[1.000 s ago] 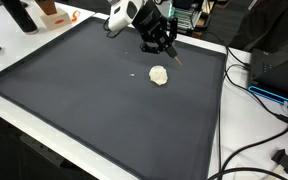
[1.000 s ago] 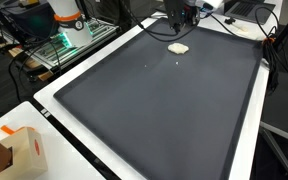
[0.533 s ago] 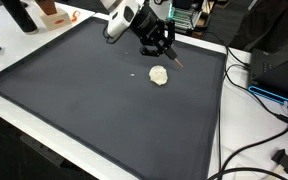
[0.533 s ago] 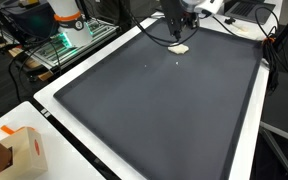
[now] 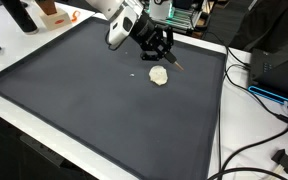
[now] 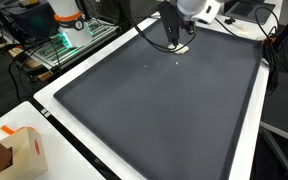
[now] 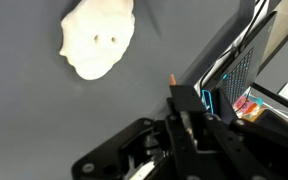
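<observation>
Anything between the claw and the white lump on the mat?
Nothing visible. The claw hangs close above the white lump, with only bare black mat around them. A small white speck lies off to one side, clear of the path.

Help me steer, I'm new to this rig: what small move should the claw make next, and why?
Probably shift the claw sideways until it is centred over the pale lump. In the wrist view the lump lies off to the upper left, not in line with the claw, which hangs above the dark mat.
</observation>
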`<state>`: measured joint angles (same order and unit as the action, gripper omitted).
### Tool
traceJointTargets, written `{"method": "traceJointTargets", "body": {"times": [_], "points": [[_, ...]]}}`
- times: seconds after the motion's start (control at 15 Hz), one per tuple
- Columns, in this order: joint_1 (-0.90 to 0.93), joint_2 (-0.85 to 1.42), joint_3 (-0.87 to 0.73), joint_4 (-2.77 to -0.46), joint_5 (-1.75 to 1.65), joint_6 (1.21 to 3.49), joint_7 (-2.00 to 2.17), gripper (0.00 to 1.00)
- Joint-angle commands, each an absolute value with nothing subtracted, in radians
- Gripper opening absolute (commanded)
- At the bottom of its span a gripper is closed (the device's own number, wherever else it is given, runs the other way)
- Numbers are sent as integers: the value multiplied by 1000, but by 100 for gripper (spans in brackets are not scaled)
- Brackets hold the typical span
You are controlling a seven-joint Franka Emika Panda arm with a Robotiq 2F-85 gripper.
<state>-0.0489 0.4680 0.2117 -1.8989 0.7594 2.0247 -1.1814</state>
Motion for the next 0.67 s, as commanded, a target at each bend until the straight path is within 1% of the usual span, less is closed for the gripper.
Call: {"method": "traceJointTargets", "body": {"times": [0.0, 0.6], "points": [[-47, 476, 199, -1924, 814, 2045, -1222, 3], [-35, 489, 176, -1952, 891, 2085, -1188, 3]]}}
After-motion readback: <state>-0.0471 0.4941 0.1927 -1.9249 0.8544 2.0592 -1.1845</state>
